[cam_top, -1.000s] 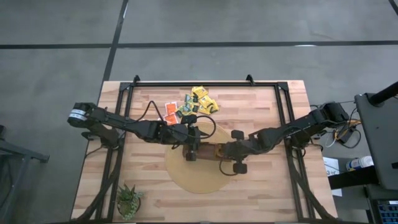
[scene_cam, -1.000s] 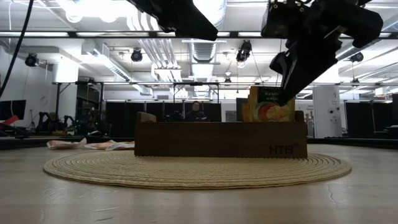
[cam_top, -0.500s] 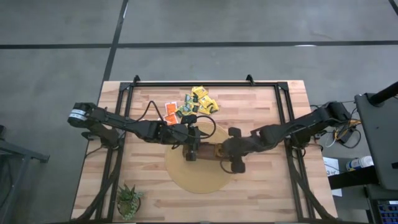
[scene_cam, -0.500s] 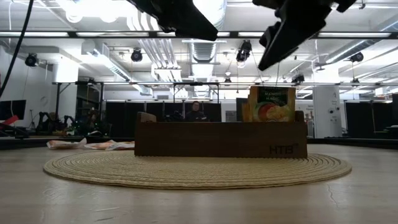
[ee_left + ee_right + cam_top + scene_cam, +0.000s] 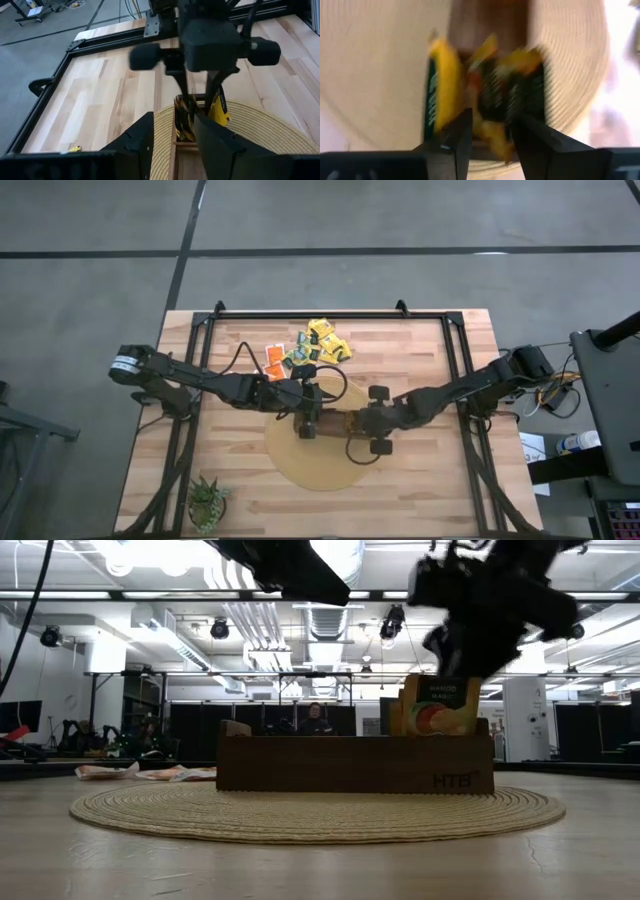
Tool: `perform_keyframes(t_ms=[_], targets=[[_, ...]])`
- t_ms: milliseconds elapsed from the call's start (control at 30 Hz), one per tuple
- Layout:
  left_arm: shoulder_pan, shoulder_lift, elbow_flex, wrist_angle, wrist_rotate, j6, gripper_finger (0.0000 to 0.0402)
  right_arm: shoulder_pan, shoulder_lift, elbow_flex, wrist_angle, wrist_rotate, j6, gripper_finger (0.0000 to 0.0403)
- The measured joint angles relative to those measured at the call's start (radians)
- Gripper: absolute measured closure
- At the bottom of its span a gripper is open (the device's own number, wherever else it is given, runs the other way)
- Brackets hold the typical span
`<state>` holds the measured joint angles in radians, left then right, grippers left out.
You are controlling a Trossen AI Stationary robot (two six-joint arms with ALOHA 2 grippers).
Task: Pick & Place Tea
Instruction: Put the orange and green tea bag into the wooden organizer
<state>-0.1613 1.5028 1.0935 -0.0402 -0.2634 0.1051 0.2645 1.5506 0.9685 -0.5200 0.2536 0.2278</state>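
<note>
Two hands: the right hand, fingers slightly apart and empty, hangs over yellow-orange tea sachets standing in one brown box; left hand part-open, empty; more sachets lie loose on the surface

**Wooden table and its load**

The light wooden table carries a round woven mat near its middle. Loose tea sachets lie scattered toward the far edge. A small potted plant stands at the near left corner.
</note>
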Motion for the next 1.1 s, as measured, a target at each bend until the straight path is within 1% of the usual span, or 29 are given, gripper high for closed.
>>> perform_keyframes(t_ms=[167, 367, 767, 1000, 1100], targets=[[0.0, 0.0, 0.0, 0.0, 0.0, 0.0, 0.0266, -0.006, -0.054, 0.044, 0.003, 0.06, 0.004, 0.0297], [0.0, 0.0, 0.0, -0.005, 0.0, 0.0, 0.0266, 0.004, -0.107, 0.039, 0.011, 0.063, 0.046, 0.0317], [0.0, 0.0, 0.0, -0.005, 0.0, 0.0, 0.0266, 0.01, -0.064, -0.01, 0.002, 0.055, 0.027, 0.0346], [0.0, 0.0, 0.0, -0.005, 0.0, 0.0, 0.0266, 0.004, -0.08, 0.017, 0.003, 0.053, 0.015, 0.0388], [0.0, 0.0, 0.0, -0.005, 0.0, 0.0, 0.0266, 0.004, -0.078, 0.019, -0.001, 0.017, 0.015, 0.0394]])
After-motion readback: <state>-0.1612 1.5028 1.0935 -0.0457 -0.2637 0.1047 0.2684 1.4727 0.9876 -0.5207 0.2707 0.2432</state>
